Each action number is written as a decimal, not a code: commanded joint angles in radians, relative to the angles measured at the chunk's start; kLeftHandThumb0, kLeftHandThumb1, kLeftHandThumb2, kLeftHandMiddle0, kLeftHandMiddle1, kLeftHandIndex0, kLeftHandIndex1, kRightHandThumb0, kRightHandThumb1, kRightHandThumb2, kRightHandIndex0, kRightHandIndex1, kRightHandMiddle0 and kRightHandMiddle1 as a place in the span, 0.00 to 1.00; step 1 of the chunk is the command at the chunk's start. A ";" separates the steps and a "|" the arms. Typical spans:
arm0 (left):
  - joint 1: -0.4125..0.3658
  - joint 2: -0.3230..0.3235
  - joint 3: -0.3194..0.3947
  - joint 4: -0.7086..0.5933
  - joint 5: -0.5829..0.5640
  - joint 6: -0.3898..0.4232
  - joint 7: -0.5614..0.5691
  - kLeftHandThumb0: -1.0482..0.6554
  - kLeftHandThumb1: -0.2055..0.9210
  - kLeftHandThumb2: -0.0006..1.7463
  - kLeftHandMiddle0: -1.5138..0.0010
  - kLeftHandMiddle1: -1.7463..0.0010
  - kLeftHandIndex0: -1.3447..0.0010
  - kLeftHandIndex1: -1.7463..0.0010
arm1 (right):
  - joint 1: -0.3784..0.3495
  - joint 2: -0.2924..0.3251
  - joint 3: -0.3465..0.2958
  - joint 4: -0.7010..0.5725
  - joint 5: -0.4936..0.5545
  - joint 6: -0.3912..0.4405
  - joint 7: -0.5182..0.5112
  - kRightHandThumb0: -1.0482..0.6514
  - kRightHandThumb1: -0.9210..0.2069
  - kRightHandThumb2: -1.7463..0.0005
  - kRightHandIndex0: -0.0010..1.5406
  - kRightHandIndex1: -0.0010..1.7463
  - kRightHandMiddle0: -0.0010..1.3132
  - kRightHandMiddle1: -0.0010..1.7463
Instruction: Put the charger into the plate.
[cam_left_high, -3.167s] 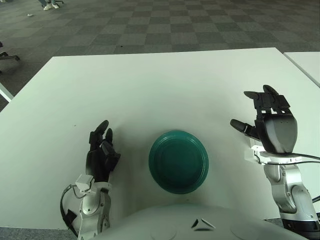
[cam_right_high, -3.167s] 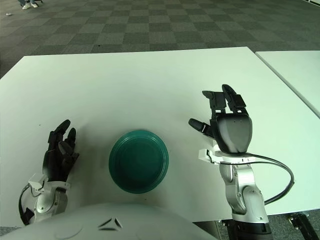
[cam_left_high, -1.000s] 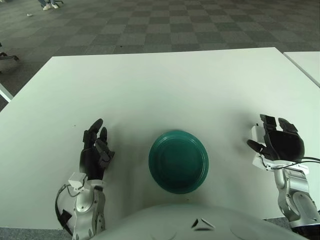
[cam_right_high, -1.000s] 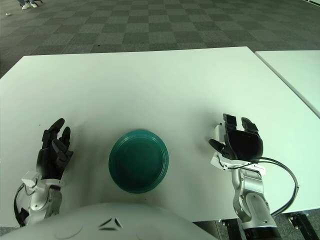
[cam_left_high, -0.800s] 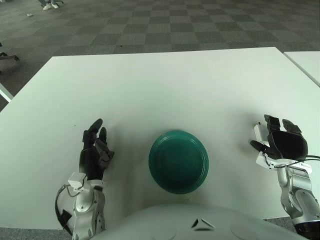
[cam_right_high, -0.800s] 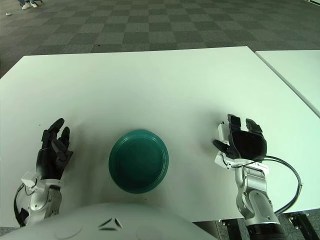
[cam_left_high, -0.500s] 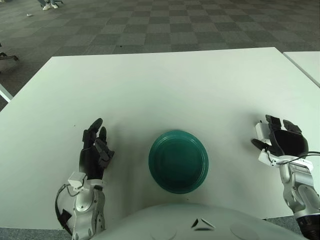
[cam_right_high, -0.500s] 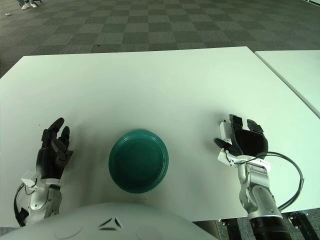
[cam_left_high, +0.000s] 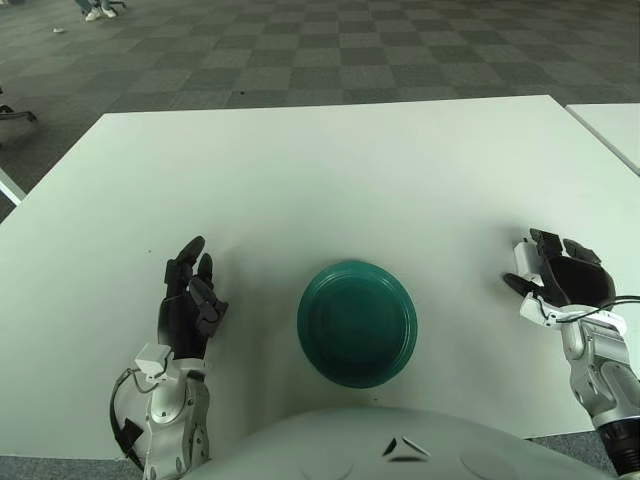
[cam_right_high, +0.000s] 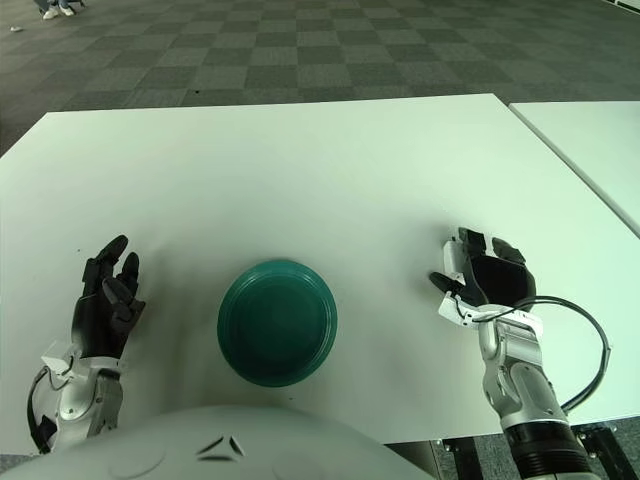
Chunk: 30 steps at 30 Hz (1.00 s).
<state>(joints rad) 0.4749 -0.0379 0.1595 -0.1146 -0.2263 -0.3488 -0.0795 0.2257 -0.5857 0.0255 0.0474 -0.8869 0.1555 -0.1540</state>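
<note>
The dark green plate (cam_left_high: 306, 322) sits on the white table near its front edge, at the middle, with nothing in it. The charger (cam_left_high: 521, 258), a small white block, shows at the far right, well right of the plate. My right hand (cam_left_high: 537, 264) is low at the table there, its back towards me. Its black fingers (cam_left_high: 548, 240) and thumb (cam_left_high: 510, 284) are open beside the charger. My left hand (cam_left_high: 188, 292) shows left of the plate, fingers spread upward and holding nothing.
The white table (cam_left_high: 330, 170) stretches far back. A second white table's corner (cam_left_high: 612, 125) shows at the right, across a narrow gap. A black cable (cam_right_high: 585, 340) loops from my right wrist past the table's front right edge.
My right hand came down from a raised, spread pose to the table beside the charger. Over the last second, hand and charger shifted slightly right. The left hand barely moved.
</note>
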 joint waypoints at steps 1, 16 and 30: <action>-0.004 0.009 0.008 -0.014 -0.008 0.011 -0.008 0.05 1.00 0.60 0.83 1.00 1.00 0.57 | 0.026 -0.003 0.039 0.023 0.026 -0.013 0.056 0.00 0.00 0.70 0.19 0.02 0.00 0.31; -0.010 0.010 0.010 -0.016 -0.007 0.018 -0.007 0.05 1.00 0.60 0.83 1.00 1.00 0.57 | 0.049 0.011 0.021 -0.003 0.114 -0.131 -0.062 0.28 0.20 0.54 0.39 0.92 0.27 0.97; -0.018 0.009 0.013 -0.009 -0.006 0.020 -0.007 0.05 1.00 0.60 0.83 1.00 1.00 0.57 | 0.046 0.056 -0.005 0.019 0.133 -0.276 -0.327 0.36 0.41 0.35 0.64 1.00 0.39 1.00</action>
<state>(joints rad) 0.4695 -0.0376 0.1655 -0.1184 -0.2263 -0.3366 -0.0802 0.2679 -0.5488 0.0251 0.0508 -0.7694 -0.1088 -0.4595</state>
